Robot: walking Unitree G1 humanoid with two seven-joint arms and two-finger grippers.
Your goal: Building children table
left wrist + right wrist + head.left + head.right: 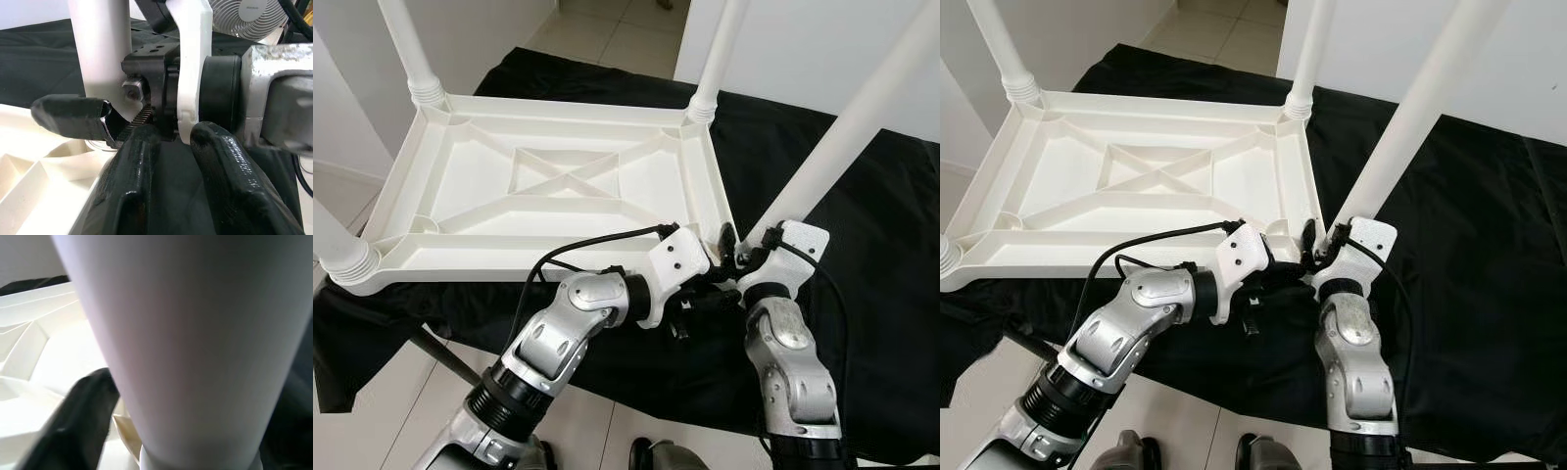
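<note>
Left eye view: white plastic tabletop (548, 186) lying upside down on a black cloth (862, 255), ribbed underside up with an X brace at its centre. Three white legs seated upright in corner sockets: far-left leg (409, 49), far-right leg (720, 54), near-left leg (337, 250). Fourth leg (847, 127) upright at the near-right corner, foot at the socket. Right pincer (744, 253) at the base of that leg, beside the corner. Left pincer (705, 284) just beside it, reaching in from the left over the tabletop's near edge. Pale floor tiles (607, 39) beyond the cloth.

Right eye view: same layout, both silver arms converging at the near-right corner, black cable looping over the left forearm.

Left wrist view: two black fingers (132, 196) of the left pincer parted with a gap between them, gripping nothing. Ahead of them the right pincer's body, one black finger (73, 117) of it pressed against the white leg where it meets the tabletop. White fan (249, 17) in the background.

Right wrist view: white leg close up and blurred, one black finger (73, 421) lying against its side, tabletop ribs behind. Right pincer closed around the leg near its base.
</note>
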